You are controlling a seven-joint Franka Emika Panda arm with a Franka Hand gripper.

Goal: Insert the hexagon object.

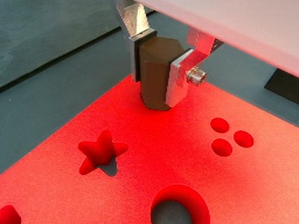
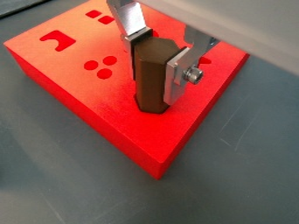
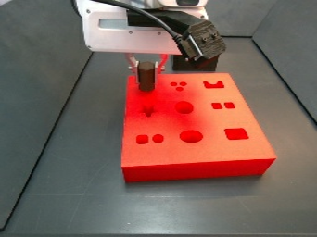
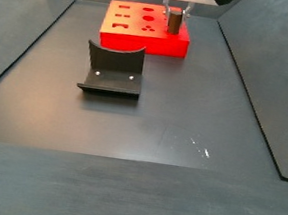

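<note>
My gripper [image 1: 160, 63] is shut on the hexagon object [image 1: 155, 74], a reddish-brown six-sided rod held upright between the silver fingers. It also shows in another wrist view [image 2: 153, 74]. Its lower end stands at or just above the top of the red block [image 1: 140, 140], near one corner [image 2: 176, 131]. I cannot tell if it touches. In a side view the gripper [image 3: 146, 69] holds the rod [image 3: 146, 78] over the block's far left part [image 3: 186, 120]. In another side view the rod [image 4: 174, 22] is at the block's [image 4: 143, 34] right end.
The red block has cut-out holes: a star [image 1: 101, 150], three small round holes [image 1: 228, 136], an oval [image 1: 179, 208], squares and a round hole [image 3: 195, 136]. The dark fixture [image 4: 113, 70] stands on the grey floor in front of the block. Dark walls ring the floor.
</note>
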